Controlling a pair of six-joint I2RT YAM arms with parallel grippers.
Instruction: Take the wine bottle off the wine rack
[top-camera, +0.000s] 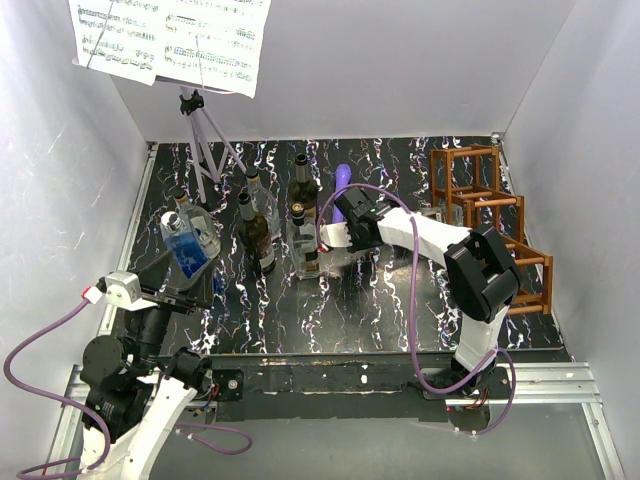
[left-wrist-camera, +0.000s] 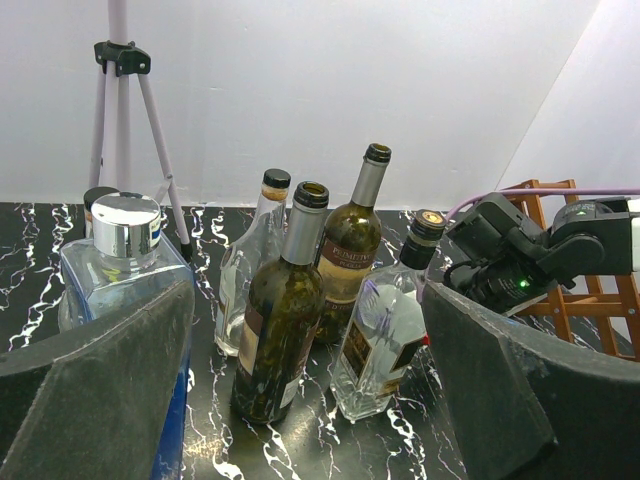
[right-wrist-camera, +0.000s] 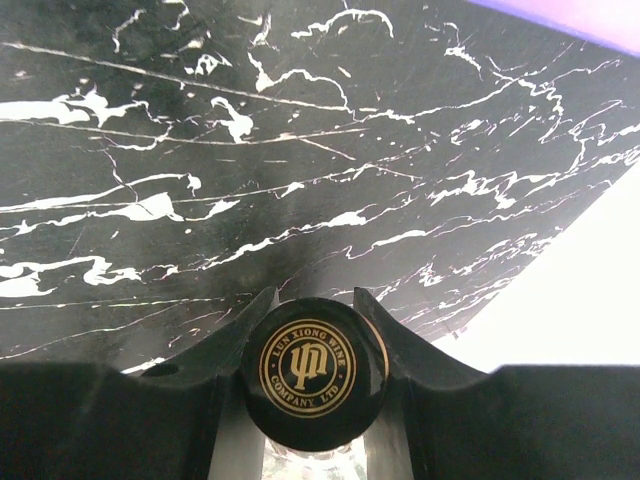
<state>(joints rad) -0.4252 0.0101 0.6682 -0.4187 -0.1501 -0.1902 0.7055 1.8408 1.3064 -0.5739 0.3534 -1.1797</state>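
At the lower left of the top view the left gripper (top-camera: 200, 288) idles with its fingers spread wide and nothing between them. Further in, towards the middle of the black marbled table (top-camera: 380, 300), the right gripper (right-wrist-camera: 315, 298) is clamped around the top of the wine bottle (left-wrist-camera: 372, 345). The bottle still lies in the wine rack (top-camera: 497, 200), apart from the standing bottles (left-wrist-camera: 285, 330). It has a clear glass body, a dark label low on its side and a black cap (right-wrist-camera: 315, 372) stamped with a gold crest. Being glass, it is probably heavy for its size, rigid, smooth enough to slip and breakable if it falls. The narrow neck just under the cap looks like the safest hold, since the cap's edge would stop it sliding. The reddish-brown rack sits at the far right of the top view, right at the bottle, with its clear glass partly visible in the cells.
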